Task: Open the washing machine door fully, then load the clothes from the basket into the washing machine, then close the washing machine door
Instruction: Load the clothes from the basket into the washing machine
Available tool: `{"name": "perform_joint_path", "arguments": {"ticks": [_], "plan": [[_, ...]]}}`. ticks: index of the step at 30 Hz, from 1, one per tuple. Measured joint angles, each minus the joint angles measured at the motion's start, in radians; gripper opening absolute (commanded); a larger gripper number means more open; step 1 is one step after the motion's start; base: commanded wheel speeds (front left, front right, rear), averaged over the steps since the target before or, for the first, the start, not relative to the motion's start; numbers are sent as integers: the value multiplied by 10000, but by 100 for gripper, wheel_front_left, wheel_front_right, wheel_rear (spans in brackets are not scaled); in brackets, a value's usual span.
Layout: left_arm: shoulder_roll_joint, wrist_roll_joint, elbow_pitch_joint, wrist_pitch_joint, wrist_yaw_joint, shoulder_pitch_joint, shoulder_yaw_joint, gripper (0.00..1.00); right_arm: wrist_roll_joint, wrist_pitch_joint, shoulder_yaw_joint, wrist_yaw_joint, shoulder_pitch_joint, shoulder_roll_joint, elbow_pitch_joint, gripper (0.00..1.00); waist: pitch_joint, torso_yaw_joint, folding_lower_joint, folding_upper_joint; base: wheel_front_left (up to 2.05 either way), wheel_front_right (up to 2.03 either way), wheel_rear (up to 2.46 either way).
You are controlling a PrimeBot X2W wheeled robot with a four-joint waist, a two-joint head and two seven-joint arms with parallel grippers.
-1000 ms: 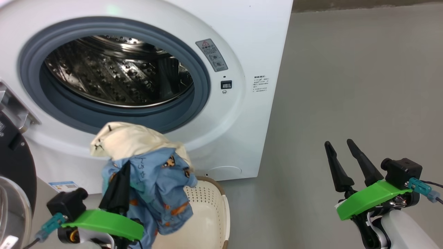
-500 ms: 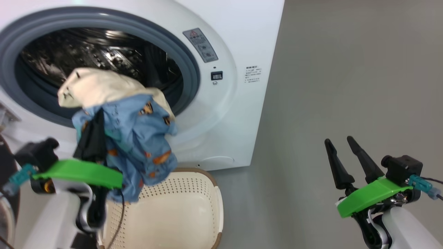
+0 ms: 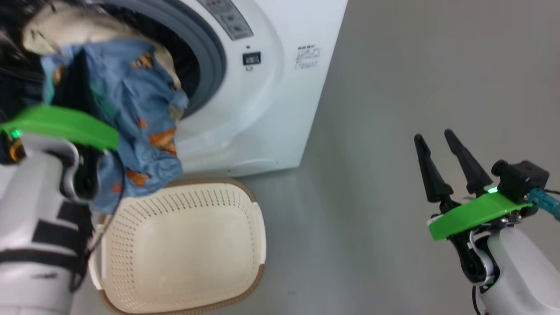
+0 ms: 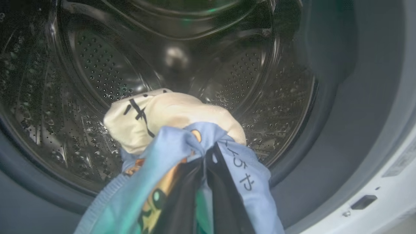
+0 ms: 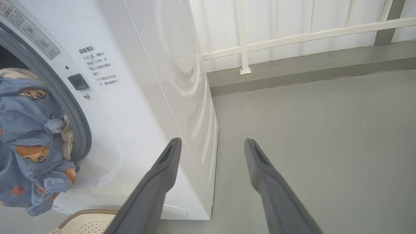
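My left gripper [image 4: 207,152] is shut on the clothes [image 3: 131,100], a light blue bear-print piece with a cream-white piece [image 4: 169,113] bunched on top. The bundle hangs at the mouth of the washing machine [image 3: 267,87], in front of the grey seal [image 3: 212,57], and the steel drum [image 4: 97,74] lies just beyond it. The blue fabric's lower end dangles over the basket [image 3: 258,245], which holds nothing. The washing machine door is out of view. My right gripper [image 3: 433,134] stands open and empty over the floor, well to the right of the machine.
Bare grey floor [image 3: 393,87] stretches to the right of the machine. In the right wrist view a white railing [image 5: 292,35] runs along a low kerb behind the machine's side panel [image 5: 182,81]. The basket's rim [image 5: 87,214] sits close to the machine's front.
My left gripper has carried the clothes forward from above the basket to the drum opening. The head camera has shifted with the body. The right gripper stays open.
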Motion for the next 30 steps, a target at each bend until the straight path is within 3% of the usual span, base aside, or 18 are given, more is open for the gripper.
{"name": "perform_joint_path", "arguments": {"ticks": [11, 21, 24, 30], "plan": [[573, 105, 1714, -111, -105, -2488, 50, 0, -207, 0, -311, 0, -469, 414, -435, 100, 1787, -544, 0, 0, 0, 0, 0], [970, 612, 1900, -167, -119, -3952, 374, 0, -589, 0, -602, 0, -612, 575, -757, 100, 3066, -1067, -1, 0, 0, 0, 0], [1018, 1028, 1484, -167, -117, -4227, 667, 0, -617, 0, -673, 0, -612, 612, -832, 100, 3423, -1207, -1, 0, 0, 0, 0], [905, 2458, -798, -171, -67, -4400, 2163, 0, -696, 0, -738, 0, -678, 752, -940, 100, 3954, -1414, 0, 0, 0, 0, 0]]}}
